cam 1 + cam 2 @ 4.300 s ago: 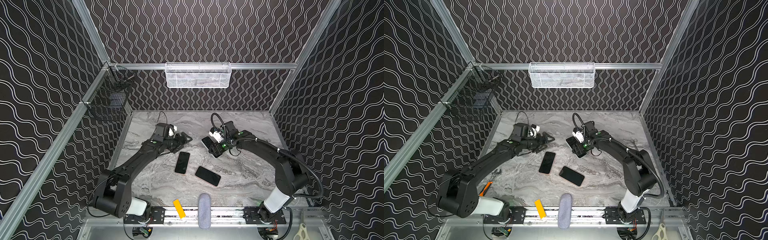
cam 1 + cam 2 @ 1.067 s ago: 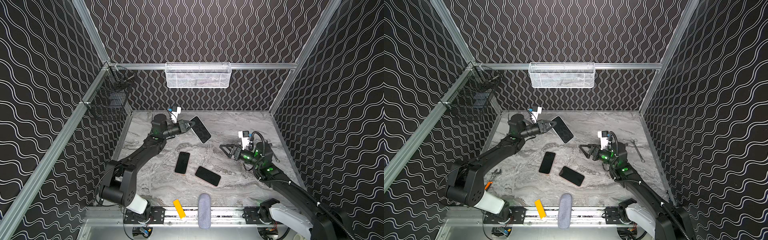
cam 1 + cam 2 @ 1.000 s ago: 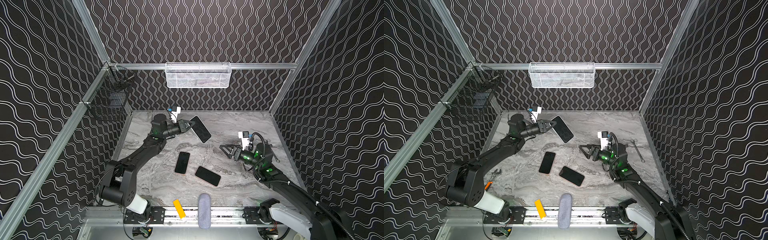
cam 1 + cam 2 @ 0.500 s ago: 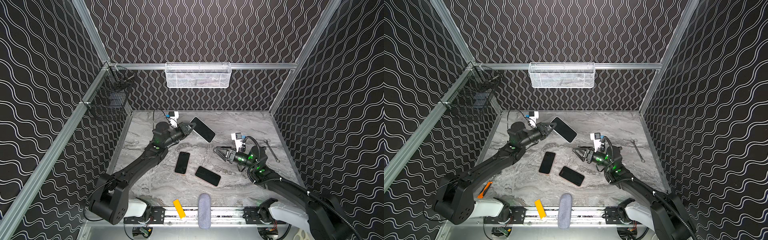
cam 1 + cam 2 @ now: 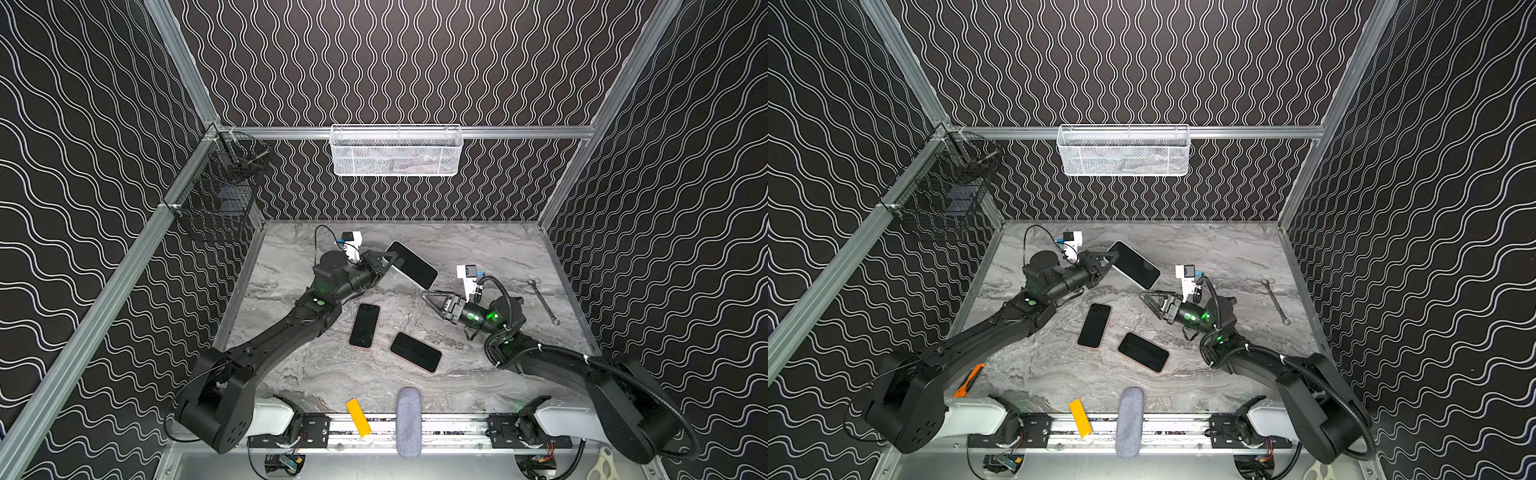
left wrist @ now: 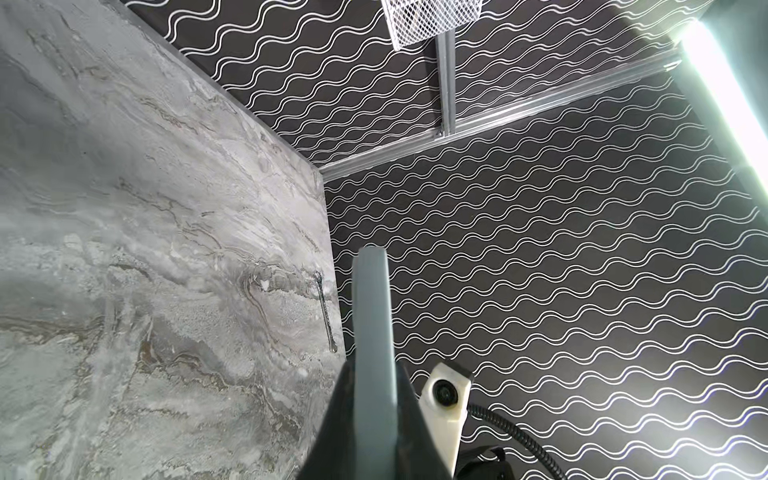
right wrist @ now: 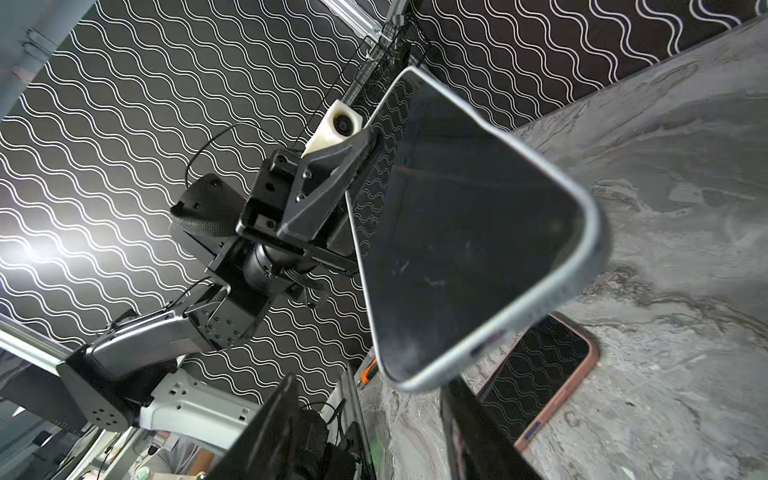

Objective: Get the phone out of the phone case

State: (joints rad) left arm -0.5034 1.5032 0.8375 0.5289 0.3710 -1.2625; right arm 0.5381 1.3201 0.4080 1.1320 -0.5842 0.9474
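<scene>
A phone with a dark screen sits in a grey phone case and is held in the air above the table. My left gripper is shut on the case's far end. In the left wrist view the case shows edge-on between the fingers of the left gripper. My right gripper is open just below the phone's near corner. In the right wrist view that corner hangs just ahead of the right gripper, whose jaws stand apart; contact is not visible.
Two more dark phones lie flat mid-table, below the held one. A wrench lies by the right wall. A yellow block and a grey roll sit at the front rail. A white basket hangs on the back wall.
The left arm has lifted the cased phone. The right gripper has moved left up to the phone's corner, and its jaws have narrowed.
</scene>
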